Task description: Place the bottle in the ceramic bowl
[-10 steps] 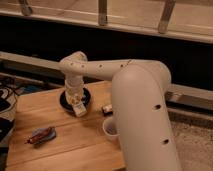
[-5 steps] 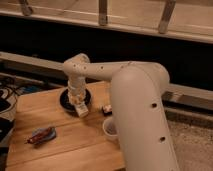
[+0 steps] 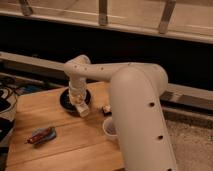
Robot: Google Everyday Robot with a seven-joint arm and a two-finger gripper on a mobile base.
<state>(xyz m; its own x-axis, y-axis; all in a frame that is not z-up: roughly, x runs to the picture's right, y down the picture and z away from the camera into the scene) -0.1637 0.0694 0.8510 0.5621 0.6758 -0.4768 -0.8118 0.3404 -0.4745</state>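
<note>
A wooden counter (image 3: 65,152) carries a flat red-and-dark packet (image 3: 41,135) near its left edge, toward the front. Toward the right stands a small white cup (image 3: 109,127), with a tiny dark-and-white item (image 3: 106,108) just behind it. Dark cables (image 3: 7,95) lie beyond the left edge. The gripper (image 3: 81,106) hangs over the counter's far middle.

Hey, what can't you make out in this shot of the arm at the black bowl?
All in the camera view.
Gripper, at the bowl's near rim: blur hides whether it grips the bottle.
Bowl: the gripper covers its middle, so its contents are hidden.
Bottle: too blurred to tell whether it touches the bowl.
Small dark-and-white thing: too small to identify.
Cup: its right side is hidden by the arm.
</note>
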